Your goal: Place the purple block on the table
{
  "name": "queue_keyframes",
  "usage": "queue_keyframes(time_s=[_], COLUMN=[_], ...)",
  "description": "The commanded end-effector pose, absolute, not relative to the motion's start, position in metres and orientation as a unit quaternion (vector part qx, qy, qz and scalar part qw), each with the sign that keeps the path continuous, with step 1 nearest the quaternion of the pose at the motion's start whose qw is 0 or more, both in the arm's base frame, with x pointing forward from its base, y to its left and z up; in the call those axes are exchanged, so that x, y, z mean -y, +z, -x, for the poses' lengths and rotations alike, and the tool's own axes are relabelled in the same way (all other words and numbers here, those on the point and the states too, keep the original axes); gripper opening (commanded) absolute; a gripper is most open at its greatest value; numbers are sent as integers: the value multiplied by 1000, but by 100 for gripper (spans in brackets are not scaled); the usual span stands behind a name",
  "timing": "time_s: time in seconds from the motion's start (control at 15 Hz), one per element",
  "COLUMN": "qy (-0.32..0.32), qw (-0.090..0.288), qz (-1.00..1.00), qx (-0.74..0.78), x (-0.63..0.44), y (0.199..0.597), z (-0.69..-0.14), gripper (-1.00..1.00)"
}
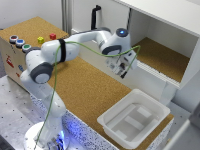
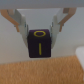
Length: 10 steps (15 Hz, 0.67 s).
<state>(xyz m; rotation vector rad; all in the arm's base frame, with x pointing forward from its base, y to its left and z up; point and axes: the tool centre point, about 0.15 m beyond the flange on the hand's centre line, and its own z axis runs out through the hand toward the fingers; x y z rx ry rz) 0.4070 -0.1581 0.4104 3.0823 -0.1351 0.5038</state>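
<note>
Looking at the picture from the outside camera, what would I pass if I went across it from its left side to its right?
Round coloured buttons on the cork-topped wooden box → small yellow cube → small red cube → robot's hand → empty white plastic tray → white cabinet's cork-floored shelf.

The table [image 1: 85, 85] is the landmark. At its end toward the exterior view's left stands a box [image 1: 20, 42], with two small cubes [image 1: 46, 38] on top. At the opposite end sits a tray [image 1: 134, 118]. Behind the table, toward the exterior view's right, stands a cabinet [image 1: 165, 30]. Above the table hangs the gripper [image 1: 123, 67], with the purple block [image 2: 41, 43] between its fingers [image 2: 19, 22].
</note>
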Motion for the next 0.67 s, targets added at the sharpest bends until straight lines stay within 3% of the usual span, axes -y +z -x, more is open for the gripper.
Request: queue_keyframes(time_s=[0.0,0.33,0.6], qy=[185,153,132], qw=[109,107,86], qz=[-976,-982,-987], qx=[49,32,20], x=[124,123,129], y=[300,233,217], z=[-393,-424,-447], gripper=[-100,-100,-100])
